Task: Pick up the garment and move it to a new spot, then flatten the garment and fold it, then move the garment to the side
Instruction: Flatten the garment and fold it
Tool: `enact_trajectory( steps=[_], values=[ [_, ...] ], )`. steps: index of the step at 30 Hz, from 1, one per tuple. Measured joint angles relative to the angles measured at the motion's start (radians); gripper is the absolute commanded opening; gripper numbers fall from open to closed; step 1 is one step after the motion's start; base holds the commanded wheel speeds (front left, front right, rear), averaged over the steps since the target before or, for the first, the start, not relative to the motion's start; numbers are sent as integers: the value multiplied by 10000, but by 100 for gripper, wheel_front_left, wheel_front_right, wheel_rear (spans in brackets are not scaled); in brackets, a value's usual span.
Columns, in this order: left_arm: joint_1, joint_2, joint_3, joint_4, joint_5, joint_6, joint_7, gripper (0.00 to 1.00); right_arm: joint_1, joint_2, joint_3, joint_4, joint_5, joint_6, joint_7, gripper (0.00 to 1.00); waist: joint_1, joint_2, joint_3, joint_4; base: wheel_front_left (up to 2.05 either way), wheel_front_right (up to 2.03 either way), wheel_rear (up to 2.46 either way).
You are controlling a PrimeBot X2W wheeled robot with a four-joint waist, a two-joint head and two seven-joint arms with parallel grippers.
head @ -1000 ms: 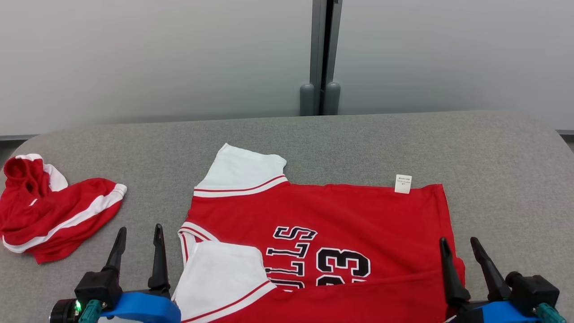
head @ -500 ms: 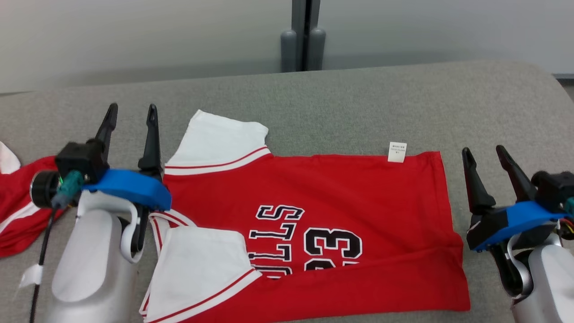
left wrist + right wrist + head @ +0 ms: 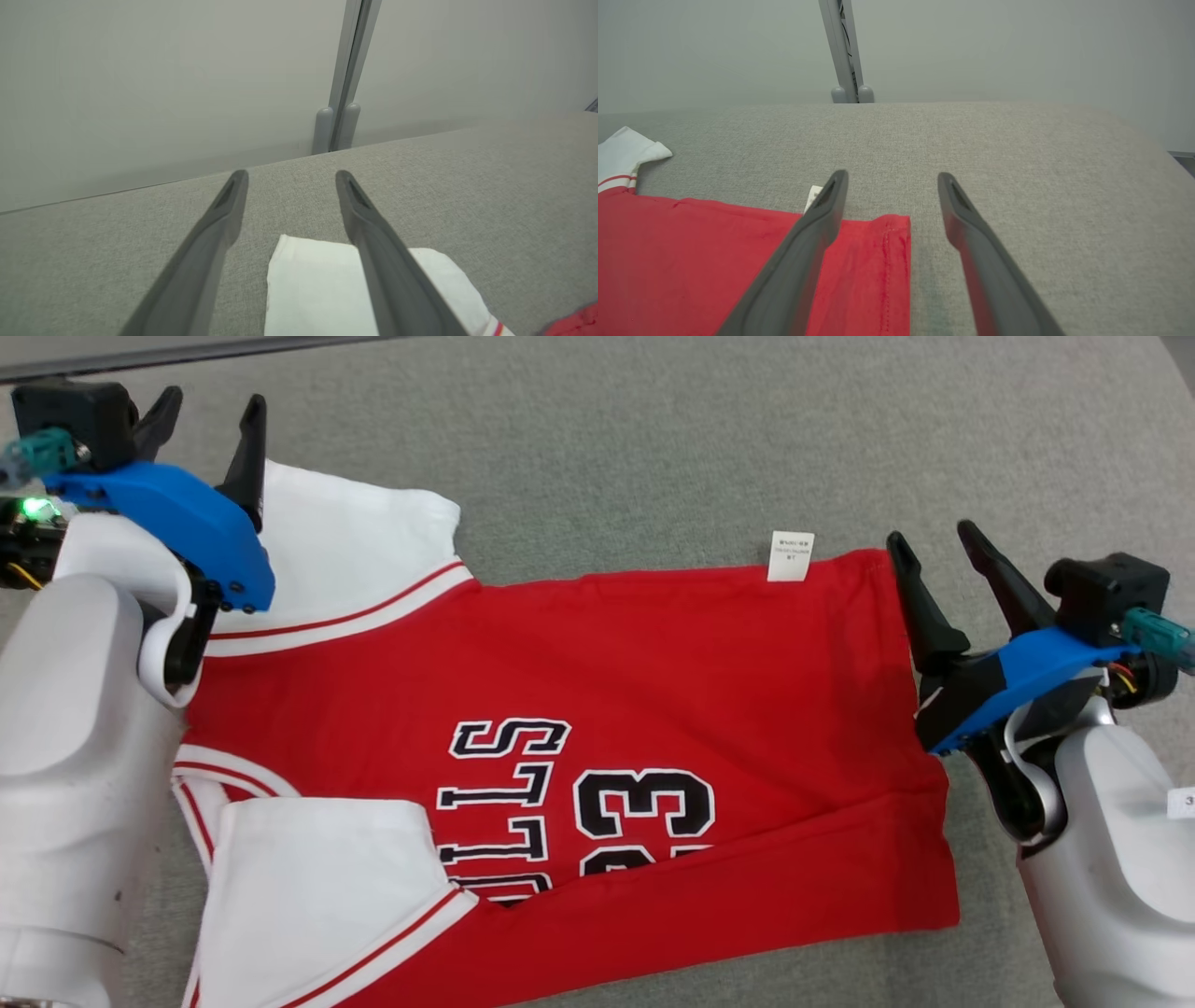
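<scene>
1. The shirt [image 3: 597,709] is laid out flat on the grey tabletop [image 3: 653,439]. Its red body is spread sideways, with the collar end to the robot's left and the hem to its right.
2. Black-and-white lettering and a 23 are read across the body. The near long edge is folded up over the lower part of the print.
3. A small white label [image 3: 790,555] is spotted on the far edge, close to the hem corner.
4. The far sleeve [image 3: 355,541], white with a red stripe, is spread out beyond the far edge. The near sleeve [image 3: 308,887] is laid over the body at the lower left.
5. The left hand [image 3: 213,403] is held above the outer corner of the far sleeve. Its fingers are spread wide and nothing is pinched between them.
6. In the left wrist view, that white corner is seen between the two fingers and is partly crossed by one of them.
7. The right hand [image 3: 932,534] is placed at the far hem corner. It too is spread wide, and nothing is gripped.
8. In the right wrist view, one finger is seen over red cloth and the other over bare tabletop, with the hem edge between them.
9. Neither hand is touching the cloth.
10. Beyond the tabletop, a pale wall [image 3: 1017,46] and a grey post [image 3: 844,51] are seen.
</scene>
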Motion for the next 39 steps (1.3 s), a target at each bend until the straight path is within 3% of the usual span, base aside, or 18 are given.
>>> enact_trajectory(
  steps=[10, 25, 26, 27, 39],
  values=[
    [-858, 644, -1509, 1252, -1108, 0, 1429, 100, -677, 153, 673, 545, 313, 0, -391, 100, -3, -1, 763, -479, 0, 0, 0],
    [-1240, 744, -2307, 1939, -2439, 2, 1622, 100, -1096, 12, 1160, 1085, 614, 0, -385, 100, -4, -5, 993, -594, 0, 0, 0],
    [-1256, 742, -2401, 1958, -2495, 4, 1662, 63, -1102, 4, 1187, 1127, 650, 0, -370, 100, -4, -5, 988, -597, 0, 0, 0],
    [-1283, 748, -2508, 1956, -2497, 6, 1674, 0, -1120, -15, 1216, 1166, 700, 0, -295, 100, -5, -5, 982, -595, 0, 0, 0],
    [-1368, 637, -3551, 1825, -2882, -2, 978, 0, -1350, -341, 1592, 1565, 1039, 0, 782, 100, -4, -6, 803, -156, 0, 0, 0]
  ],
)
